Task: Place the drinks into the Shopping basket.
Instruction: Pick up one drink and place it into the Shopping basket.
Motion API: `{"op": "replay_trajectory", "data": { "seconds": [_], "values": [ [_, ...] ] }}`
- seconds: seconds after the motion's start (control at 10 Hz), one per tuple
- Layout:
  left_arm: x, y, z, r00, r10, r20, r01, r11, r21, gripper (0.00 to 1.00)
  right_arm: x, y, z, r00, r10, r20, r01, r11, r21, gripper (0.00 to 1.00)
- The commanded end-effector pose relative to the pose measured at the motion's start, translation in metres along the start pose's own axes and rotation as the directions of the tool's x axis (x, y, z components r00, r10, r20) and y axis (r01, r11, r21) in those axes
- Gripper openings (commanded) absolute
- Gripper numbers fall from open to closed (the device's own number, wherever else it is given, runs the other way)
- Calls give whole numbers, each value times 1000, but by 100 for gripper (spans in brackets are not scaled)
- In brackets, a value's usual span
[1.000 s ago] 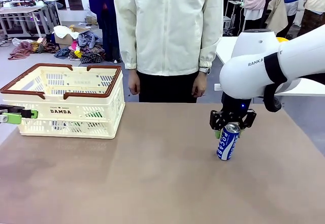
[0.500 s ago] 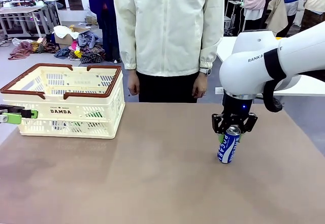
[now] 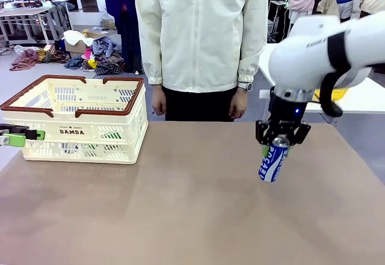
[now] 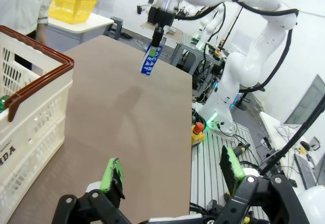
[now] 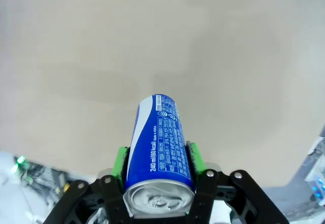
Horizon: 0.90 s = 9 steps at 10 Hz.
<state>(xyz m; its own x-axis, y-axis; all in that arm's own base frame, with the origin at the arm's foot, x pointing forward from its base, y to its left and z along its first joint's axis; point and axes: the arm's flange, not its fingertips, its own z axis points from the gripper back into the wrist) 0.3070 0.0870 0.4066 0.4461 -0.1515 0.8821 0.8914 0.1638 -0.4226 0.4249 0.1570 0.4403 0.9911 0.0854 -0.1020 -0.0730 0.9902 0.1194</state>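
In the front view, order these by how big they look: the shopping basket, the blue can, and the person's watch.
Largest to smallest in the front view:
1. Shopping basket
2. Blue can, held off the table by the right gripper
3. Watch, which sits farther from the camera, so it may look smaller.

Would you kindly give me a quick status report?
Right gripper shut on blue can, lifted off table. Left gripper open beside Shopping basket. Path looks clear.

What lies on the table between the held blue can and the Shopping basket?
Nothing visible. The right gripper holds the blue can above bare tabletop; the Shopping basket stands far left, the open left gripper beside its near-left corner.
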Motion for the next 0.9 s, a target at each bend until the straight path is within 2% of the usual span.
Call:
{"op": "replay_trajectory", "data": {
  "seconds": [0.0, 0.2, 0.4, 0.6, 0.7, 0.8],
  "values": [
    [-2, -3, 2, 1000, -16, -5, 16, 1000, -12, 100, 8, 24, 51, 994, 93, -53, -90, 994, 66, 0],
    [-2, -3, 2, 1000, -16, -5, 16, 1000, -12, 100, 37, 81, 70, 962, 272, 7, -272, 958, 87, 0],
    [-2, -3, 2, 1000, -16, -5, 16, 1000, -12, 100, 53, 167, 56, 887, 462, 8, -462, 887, -2, 0],
    [-2, -3, 2, 1000, -16, -5, 16, 1000, -12, 100, 59, 229, 17, 818, 575, 20, -573, 817, -68, 0],
    [-2, -3, 2, 1000, -16, -5, 16, 1000, -12, 100, 62, 242, -13, 781, 625, 1, -623, 778, -80, 0],
    [-2, -3, 2, 1000, -16, -5, 16, 1000, -12, 100, 61, 247, -40, 769, 639, -15, -637, 765, -91, 0]
  ]
}}
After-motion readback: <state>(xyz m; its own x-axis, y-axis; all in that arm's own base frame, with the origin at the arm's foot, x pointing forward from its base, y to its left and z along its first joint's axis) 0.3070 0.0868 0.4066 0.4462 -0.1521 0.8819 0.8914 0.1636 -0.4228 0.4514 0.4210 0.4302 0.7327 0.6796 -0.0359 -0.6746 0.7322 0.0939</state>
